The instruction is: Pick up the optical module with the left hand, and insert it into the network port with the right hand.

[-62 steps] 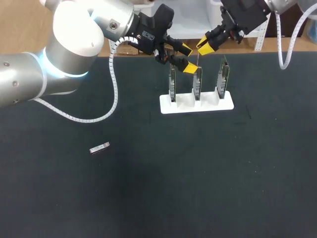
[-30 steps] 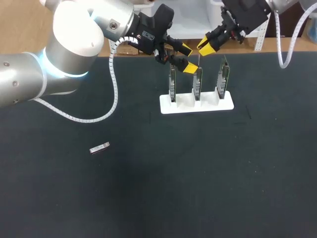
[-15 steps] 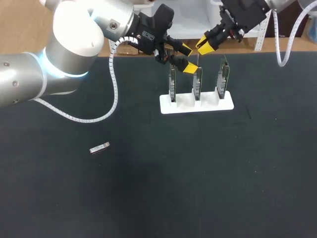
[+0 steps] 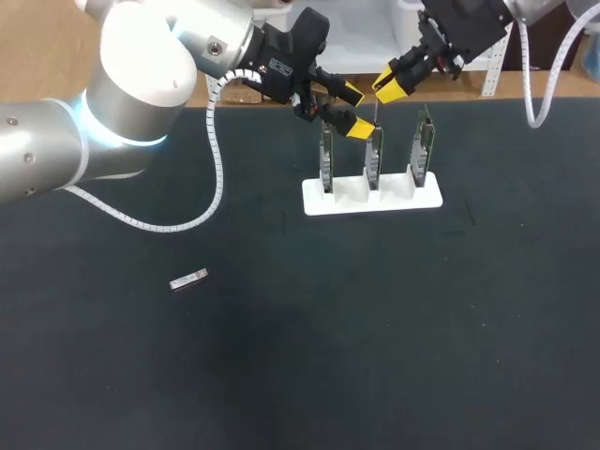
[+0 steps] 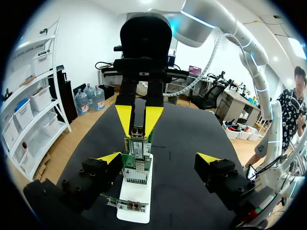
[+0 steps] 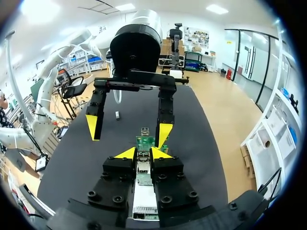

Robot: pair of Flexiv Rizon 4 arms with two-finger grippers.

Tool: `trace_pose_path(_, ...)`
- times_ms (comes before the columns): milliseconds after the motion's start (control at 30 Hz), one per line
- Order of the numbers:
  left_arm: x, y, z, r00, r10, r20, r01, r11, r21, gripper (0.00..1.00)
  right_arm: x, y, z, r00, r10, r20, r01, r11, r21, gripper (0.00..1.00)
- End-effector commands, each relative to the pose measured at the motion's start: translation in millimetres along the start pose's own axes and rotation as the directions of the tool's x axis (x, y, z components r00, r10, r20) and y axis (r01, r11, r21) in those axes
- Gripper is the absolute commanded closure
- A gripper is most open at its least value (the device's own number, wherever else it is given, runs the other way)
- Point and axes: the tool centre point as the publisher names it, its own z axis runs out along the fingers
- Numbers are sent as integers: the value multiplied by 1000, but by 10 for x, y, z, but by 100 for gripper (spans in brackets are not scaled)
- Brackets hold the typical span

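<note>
The dark tabletop (image 4: pixel 309 356) carries only a few things. At its far side, around twelve o'clock as seen from above, a white stand (image 4: pixel 372 199) holds three upright boards (image 4: pixel 327 159).

The optical module (image 4: pixel 188 279) lies flat and alone at about eight o'clock from the middle of the tabletop, well apart from the stand. Its long axis runs roughly from eight to two o'clock.

Both hands hover above the boards, so neither is near the module. The left hand (image 4: pixel 354 111) has its fingers wide apart and holds nothing. The right hand (image 4: pixel 389 86) hangs just beside it, above the middle board; its fingers are nearly together.

From the left hand the module lies between seven and eight o'clock, and lower. I judge the pick-up has not begun. The left hand is the nearer one, and it would probably need to turn so that its fingers come across the module's short sides.
</note>
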Motion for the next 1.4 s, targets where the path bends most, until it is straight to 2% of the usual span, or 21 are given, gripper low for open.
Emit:
trace_pose_path(33, -13, 22, 7, 1000, -2, -6, 2, 1000, 3, 0, 3, 42, 18, 1000, 6, 1, -6, 1000, 16, 100)
trace_pose_path(500, -13, 22, 7, 1000, -2, -6, 2, 1000, 3, 0, 6, 44, 29, 1000, 7, -5, -7, 1000, 13, 100)
trace_pose_path(1400, -13, 22, 7, 1000, -2, -6, 2, 1000, 3, 0, -51, 103, -63, 1000, -18, 19, 17, 998, 58, 100)
